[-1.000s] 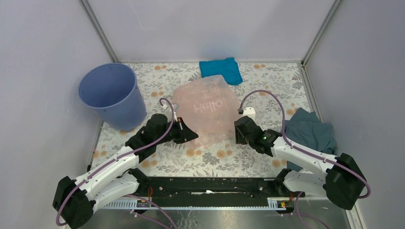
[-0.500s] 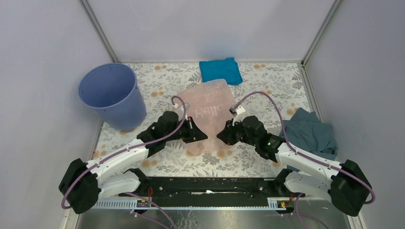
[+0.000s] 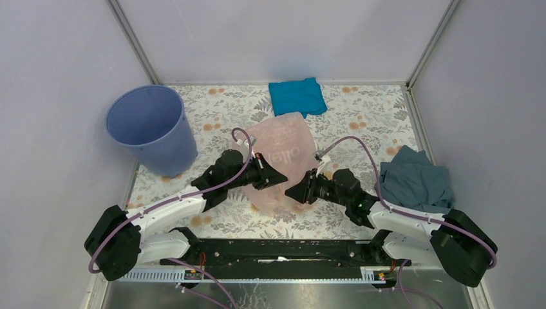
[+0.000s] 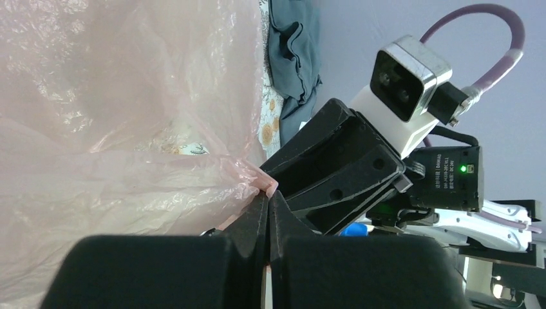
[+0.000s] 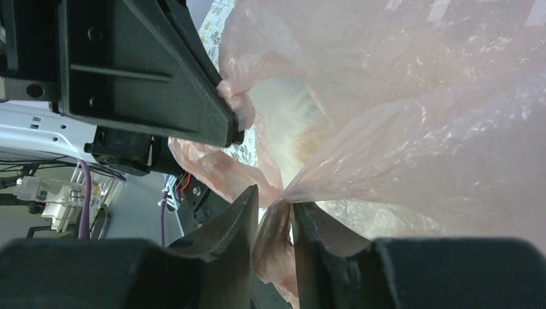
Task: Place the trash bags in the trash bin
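Observation:
The pale-pink trash bag [image 3: 283,145] lies on the flowered mat in the middle, its near edge bunched between the two grippers. My left gripper [image 3: 278,178] is shut on a fold of the film, which shows at its tips in the left wrist view [image 4: 268,196]. My right gripper [image 3: 293,192] faces it from the right, partly open around a gathered strip of the bag [image 5: 418,96] in the right wrist view [image 5: 275,199]. The two grippers are nearly touching. The lavender-blue trash bin [image 3: 151,125] stands upright at the far left, apart from both.
A bright blue folded cloth [image 3: 297,95] lies at the back middle. A grey-blue cloth [image 3: 415,183] lies crumpled at the right edge, behind the right arm. Walls close in the left, back and right sides.
Both grippers have moved inward toward each other, drawing the bag's sides together. The bag has gone from spread flat to narrow and bunched.

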Controlling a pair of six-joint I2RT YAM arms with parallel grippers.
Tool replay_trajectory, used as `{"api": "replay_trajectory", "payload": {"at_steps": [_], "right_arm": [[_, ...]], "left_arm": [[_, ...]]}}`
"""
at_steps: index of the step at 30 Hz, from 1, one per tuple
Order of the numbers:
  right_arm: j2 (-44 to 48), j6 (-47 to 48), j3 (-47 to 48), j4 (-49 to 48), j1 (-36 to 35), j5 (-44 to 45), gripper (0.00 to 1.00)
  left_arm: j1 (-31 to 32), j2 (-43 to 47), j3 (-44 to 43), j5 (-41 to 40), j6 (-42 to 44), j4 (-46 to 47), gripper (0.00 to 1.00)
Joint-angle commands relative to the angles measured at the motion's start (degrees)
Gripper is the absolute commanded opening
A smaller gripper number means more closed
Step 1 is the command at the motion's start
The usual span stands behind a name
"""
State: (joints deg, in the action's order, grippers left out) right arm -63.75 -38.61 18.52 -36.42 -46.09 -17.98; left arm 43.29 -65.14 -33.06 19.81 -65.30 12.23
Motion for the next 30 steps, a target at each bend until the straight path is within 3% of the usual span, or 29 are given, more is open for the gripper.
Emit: {"api": "replay_trajectory", "payload": {"at_steps": [1, 14, 23, 27, 29, 30], "right_arm": [[3.1, -2.3, -1.5, -6.0, -0.3, -0.1, 0.36], [4.1, 5.7, 2.7, 0.4, -4.3, 2.9, 0.66], [0.0, 7.9, 5.7, 0.7, -7.3, 7.9, 0.7], [-3.3, 8.8, 8.3, 0.5, -9.6, 11.2, 0.58], [-4.2, 7.8, 8.5, 0.1, -9.8, 14.2, 0.37], [-4.3, 7.3, 8.5, 0.3, -9.8, 16.2, 0.24]], "left_arm": [[0.2, 0.5, 1.0, -1.0, -2.2, 5.0, 0.0], [0.8, -2.4, -0.2, 0.7, -3.2, 6.3, 0.0], [1.1, -2.4, -1.4, 2.6, -3.0, 5.9, 0.0], [1.2, -2.1, -4.1, 4.2, -0.4, 2.4, 0.0], [1.2, -1.2, -5.7, 4.0, 2.2, -1.7, 0.03], [1.2, -0.5, -7.0, 3.2, 4.4, -5.2, 0.12]]}}
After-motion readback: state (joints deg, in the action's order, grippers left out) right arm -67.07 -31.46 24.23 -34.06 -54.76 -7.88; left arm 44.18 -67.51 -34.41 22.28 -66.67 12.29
